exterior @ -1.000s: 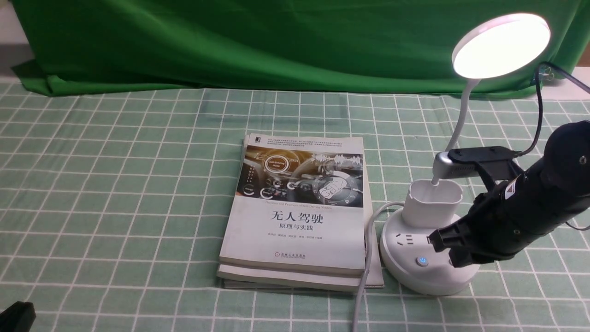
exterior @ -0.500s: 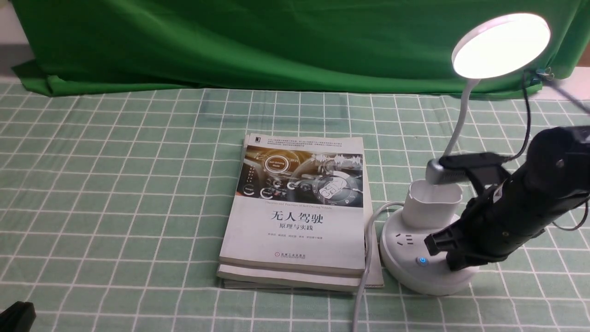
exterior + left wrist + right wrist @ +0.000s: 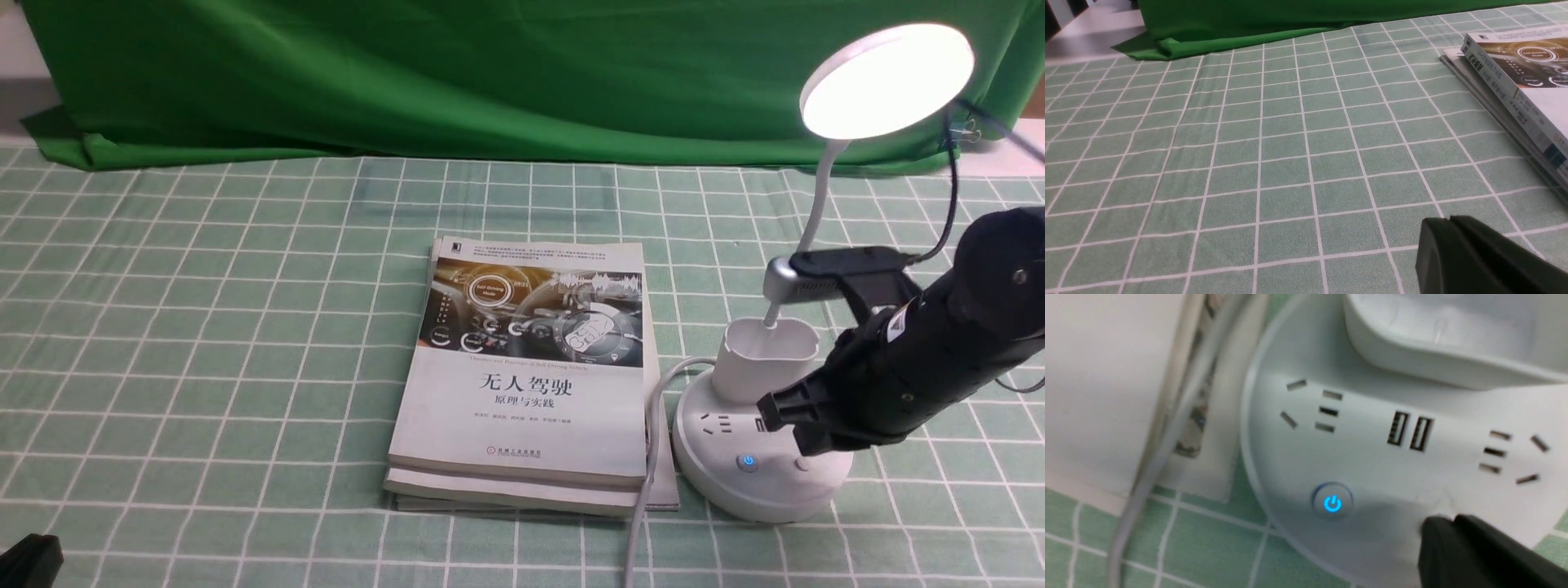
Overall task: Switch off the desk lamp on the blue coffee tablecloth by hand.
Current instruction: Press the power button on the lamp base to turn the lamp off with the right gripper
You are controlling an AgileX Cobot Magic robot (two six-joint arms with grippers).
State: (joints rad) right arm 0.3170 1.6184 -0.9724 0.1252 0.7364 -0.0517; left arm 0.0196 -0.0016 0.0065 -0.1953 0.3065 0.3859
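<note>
The desk lamp stands at the right on the blue coffee tablecloth [image 3: 204,343]. Its disc head [image 3: 888,80] glows. Its round base [image 3: 735,482] has sockets, a blue-lit power button [image 3: 747,463] and a small plain button [image 3: 802,464]. My right gripper [image 3: 771,415] is shut and empty, hovering just above the base, over the plain button side. In the right wrist view its tip [image 3: 1447,523] is beside the lit button [image 3: 1332,503], not on it. My left gripper [image 3: 1447,222] is shut and low over the cloth; it also shows in the front view [image 3: 28,562].
Two stacked books [image 3: 526,367] lie just left of the lamp base. The lamp's white cord [image 3: 645,490] runs between them toward the front edge. A dark green backdrop cloth [image 3: 449,73] hangs at the back. A black cable [image 3: 951,188] trails behind my right arm.
My right gripper has shifted slightly over the base, uncovering the small plain button. The lamp head stays lit.
</note>
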